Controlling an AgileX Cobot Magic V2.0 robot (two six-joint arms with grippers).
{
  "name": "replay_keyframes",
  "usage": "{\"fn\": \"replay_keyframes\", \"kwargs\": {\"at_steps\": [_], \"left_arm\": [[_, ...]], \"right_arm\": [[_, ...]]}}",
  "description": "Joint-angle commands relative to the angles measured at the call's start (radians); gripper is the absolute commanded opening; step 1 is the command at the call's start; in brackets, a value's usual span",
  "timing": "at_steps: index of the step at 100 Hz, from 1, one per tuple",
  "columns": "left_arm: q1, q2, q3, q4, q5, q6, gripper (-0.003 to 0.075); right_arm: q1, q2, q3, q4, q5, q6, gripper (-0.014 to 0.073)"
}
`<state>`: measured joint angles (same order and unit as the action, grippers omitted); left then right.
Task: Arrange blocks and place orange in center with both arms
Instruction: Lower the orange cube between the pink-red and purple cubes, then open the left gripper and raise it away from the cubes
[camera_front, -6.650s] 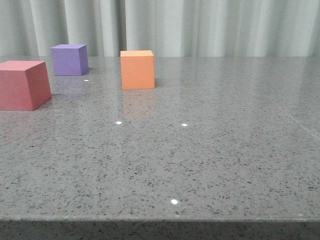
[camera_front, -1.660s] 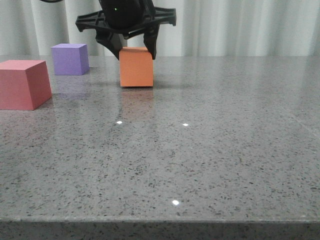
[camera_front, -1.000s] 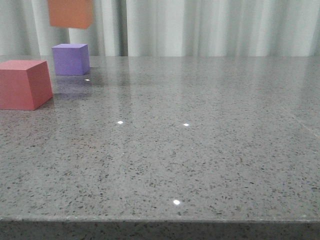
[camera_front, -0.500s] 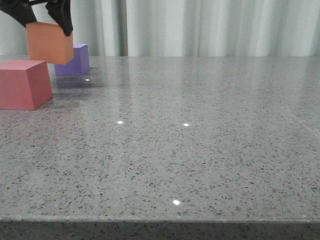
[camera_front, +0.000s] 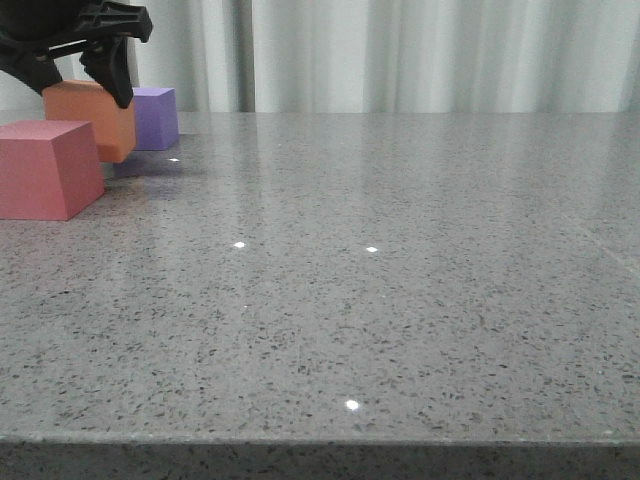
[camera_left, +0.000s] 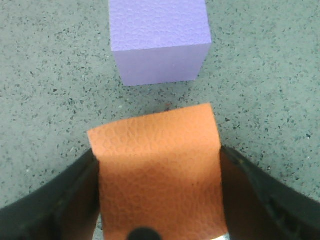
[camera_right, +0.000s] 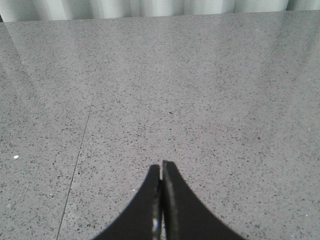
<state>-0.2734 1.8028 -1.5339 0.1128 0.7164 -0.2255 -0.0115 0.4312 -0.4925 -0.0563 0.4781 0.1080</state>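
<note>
While the left pincer (camera_front: 78, 85) has the orange cube (camera_front: 90, 118) clamped by two opposite side faces, the cube sits between the pinkish-red cube (camera_front: 45, 168) and the purple cube (camera_front: 155, 117), low over the desk (camera_front: 400, 280) or maybe touching it, hard to say. Looks like light matte foam with a pebbly skin, so probably grippy and a bit squishy; flat sides are the obvious hold. Right pincer (camera_right: 161, 172) is pinched closed on nothing, well apart.
</note>
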Motion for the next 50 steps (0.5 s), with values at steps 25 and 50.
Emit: {"fn": "replay_keyframes", "kwargs": {"at_steps": [25,50], "left_arm": [[0.003,-0.006,-0.025,-0.113,-0.060,0.083,0.0353],[0.003,-0.003,-0.025,-0.113,-0.054,0.083,0.0703]], "right_arm": [[-0.005,0.003,-0.027,-0.003,-0.082,-0.008,-0.0067],[-0.005,0.003,-0.027,-0.003,-0.082,-0.008,-0.0067]]}}
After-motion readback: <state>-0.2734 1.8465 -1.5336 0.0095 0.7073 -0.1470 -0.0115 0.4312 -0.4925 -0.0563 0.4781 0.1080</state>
